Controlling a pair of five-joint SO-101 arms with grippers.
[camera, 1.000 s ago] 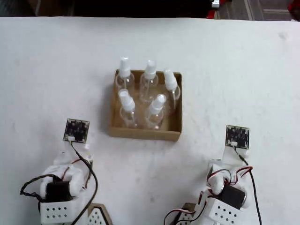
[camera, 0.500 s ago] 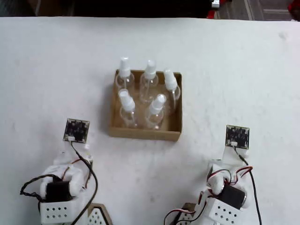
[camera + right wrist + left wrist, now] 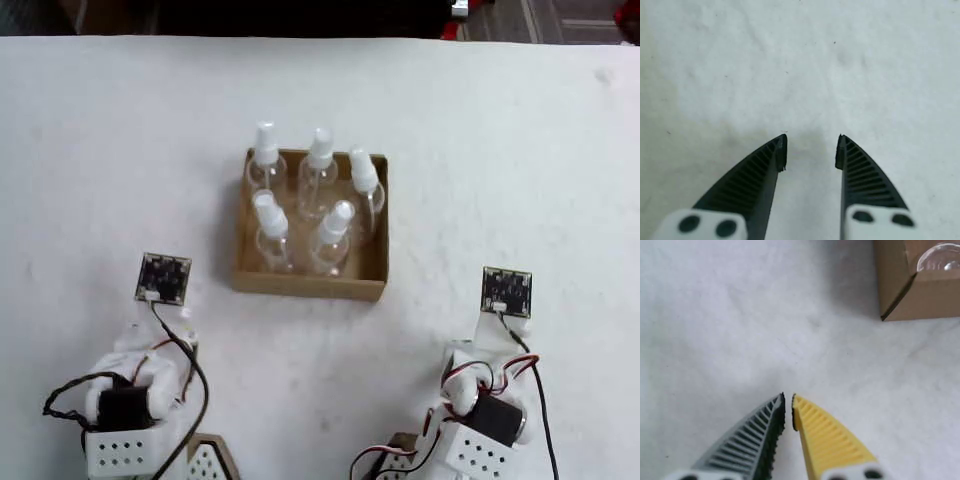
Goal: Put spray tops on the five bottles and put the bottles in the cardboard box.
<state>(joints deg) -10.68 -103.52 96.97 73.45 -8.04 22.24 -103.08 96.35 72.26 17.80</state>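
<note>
From above, the cardboard box [image 3: 310,286] sat in the middle of the table [image 3: 520,150]. Five bottles [image 3: 318,186] stood upright inside it, each wearing a spray top [image 3: 266,140]. Both arms rested at the near edge, well apart from the box. The left wrist view caught the box's near left corner and one bottle's clear base. There the left gripper [image 3: 788,397] had its jaws almost touching, holding nothing. The right gripper [image 3: 811,145] hung over bare table, jaws partly spread and empty.
</note>
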